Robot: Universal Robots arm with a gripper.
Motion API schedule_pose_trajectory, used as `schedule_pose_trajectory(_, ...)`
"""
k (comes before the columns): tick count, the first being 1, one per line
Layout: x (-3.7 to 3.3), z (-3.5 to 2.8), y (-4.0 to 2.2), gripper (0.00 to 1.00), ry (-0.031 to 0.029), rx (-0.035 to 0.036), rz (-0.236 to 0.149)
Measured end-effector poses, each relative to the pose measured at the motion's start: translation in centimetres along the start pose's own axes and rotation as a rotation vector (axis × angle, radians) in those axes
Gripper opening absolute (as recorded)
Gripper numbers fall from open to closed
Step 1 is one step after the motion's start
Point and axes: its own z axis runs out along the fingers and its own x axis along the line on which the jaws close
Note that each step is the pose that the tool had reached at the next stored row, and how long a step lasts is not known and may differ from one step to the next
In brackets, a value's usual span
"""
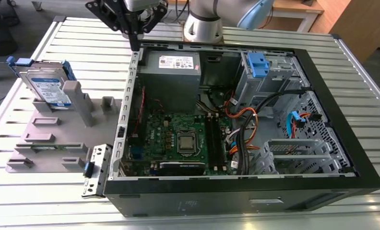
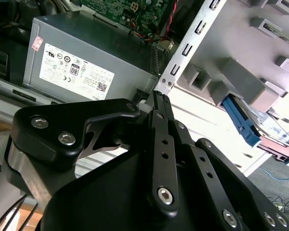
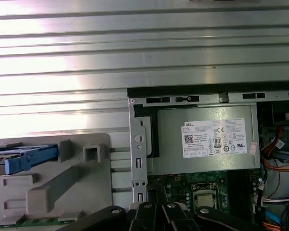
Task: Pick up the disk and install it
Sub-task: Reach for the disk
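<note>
The disk (image 1: 47, 85), silver with a blue-and-white label and blue rails, stands tilted on edge in a slot of the grey fixture (image 1: 46, 139) at the exterior view's left. Both wrist views catch it too, as the disk (image 3: 20, 160) and as the disk's blue rail (image 2: 241, 124). My gripper (image 1: 134, 46) hangs above the open computer case's wall beside the power supply (image 1: 171, 72), well apart from the disk. Its black fingers (image 2: 160, 115) are pressed together with nothing between them; the gripper (image 2: 159, 96) is shut and empty.
The open black computer case (image 1: 343, 115) lies on the slatted metal table (image 1: 81, 43), with motherboard, cables and a drive cage with a blue latch (image 1: 257, 64) inside. A loose metal bracket (image 1: 95, 172) lies by the case's front corner. The arm's base (image 1: 203, 24) stands behind the case.
</note>
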Motion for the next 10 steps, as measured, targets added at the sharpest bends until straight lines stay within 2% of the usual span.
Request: schedule_pose_trajectory(10, 0.39, -0.02, -0.03, 0.11, 0.0, 0.0001, 0.0)
